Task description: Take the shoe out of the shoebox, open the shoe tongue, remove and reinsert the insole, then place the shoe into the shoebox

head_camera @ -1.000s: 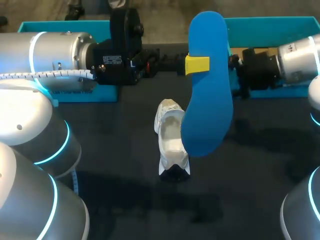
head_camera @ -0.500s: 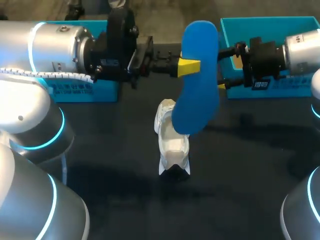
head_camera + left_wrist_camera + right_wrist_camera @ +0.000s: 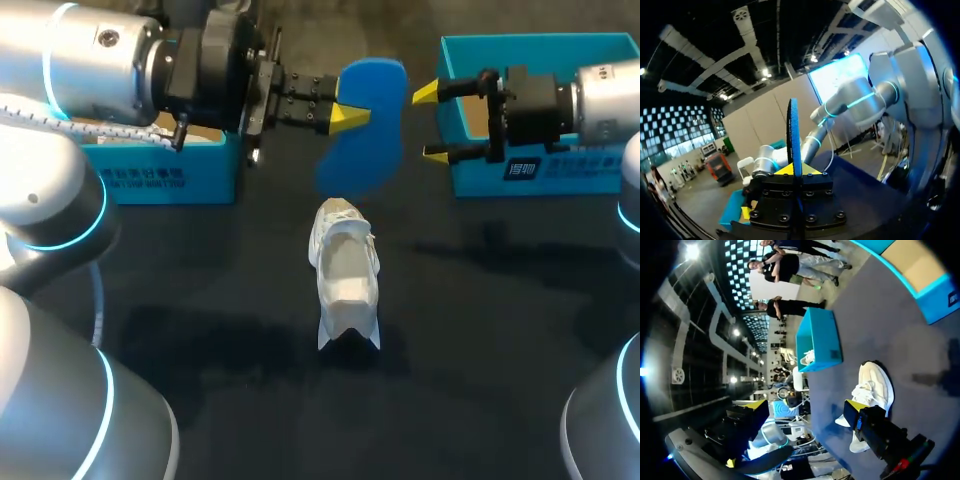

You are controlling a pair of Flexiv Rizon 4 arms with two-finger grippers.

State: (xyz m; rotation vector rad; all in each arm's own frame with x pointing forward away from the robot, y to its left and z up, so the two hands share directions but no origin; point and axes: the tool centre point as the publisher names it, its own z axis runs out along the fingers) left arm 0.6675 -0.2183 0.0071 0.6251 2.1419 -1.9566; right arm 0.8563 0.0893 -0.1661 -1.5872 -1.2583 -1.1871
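"On the dark table (image 3: 480, 330), nearest the camera, what was there?"

"A white shoe (image 3: 346, 290) stood alone on its sole, lengthwise to the camera, with a dark patch at its near end. Its mouth gaped open upward."

"And beyond it?"

"The blue insole (image 3: 365, 130) hung in the air just past the shoe's far end, clear of it. The left gripper (image 3: 347, 115) was clamped on the insole's upper part — that arm's wrist view showed the insole edge-on, pinched between both yellow tips. The right gripper (image 3: 432, 125) stood just beside the insole, fingers spread wide, holding nothing."

"How would the insole handle?"

"Probably as light, thin foam that bends easily — likely to buckle if pushed from one end. Gripping near the heel and feeding the toe end into the mouth first looked sensible. The shoe seemed light enough to slide, so the free gripper might need to steady it at the collar."

"Farthest off?"

"Two open boxes at the table's far edge: the left teal box (image 3: 160, 175) and the right teal box (image 3: 540, 175). Which one was the shoebox proper could not be told."
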